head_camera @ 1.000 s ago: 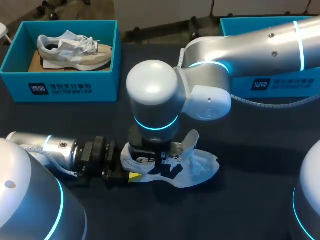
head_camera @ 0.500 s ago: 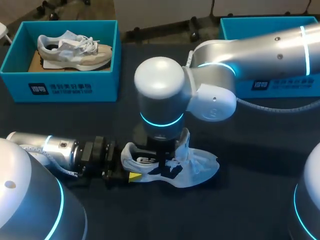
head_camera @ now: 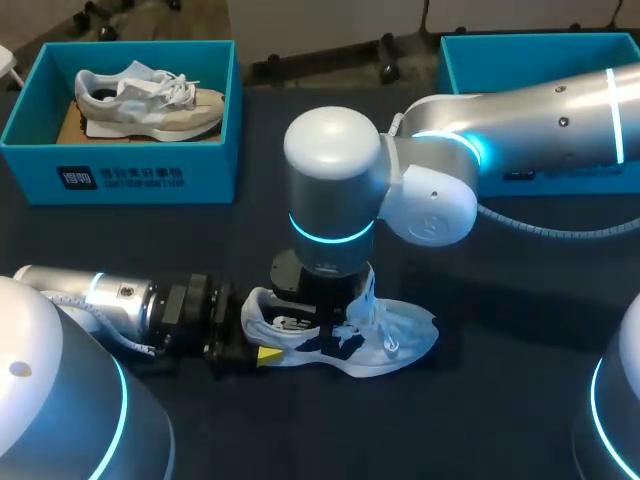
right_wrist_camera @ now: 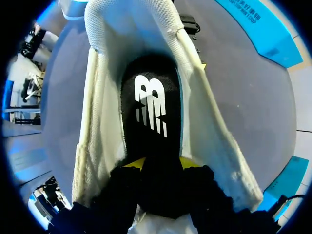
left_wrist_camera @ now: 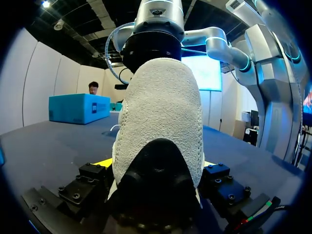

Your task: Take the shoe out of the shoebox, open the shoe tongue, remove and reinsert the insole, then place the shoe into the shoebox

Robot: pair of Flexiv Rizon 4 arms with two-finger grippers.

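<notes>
Dark tabletop (head_camera: 500, 400) bears a white knit sneaker (head_camera: 400, 335), heel clamped in the left gripper (head_camera: 262, 351) as an anchor so the right gripper (right_wrist_camera: 161, 163), closing on the flat black insole (right_wrist_camera: 151, 117), can pull.

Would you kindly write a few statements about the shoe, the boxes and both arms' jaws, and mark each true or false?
1. The white shoe lies on the table, outside both boxes. True.
2. The left arm's jaws stand open, clear of the shoe. False: they clamp its heel from both sides.
3. The right arm's jaws reach down into the shoe and close on the black insole. True.
4. The left shoebox is empty. False: it holds another sneaker.
5. The insole lies on the table beside the shoe. False: it sits inside the shoe.
</notes>
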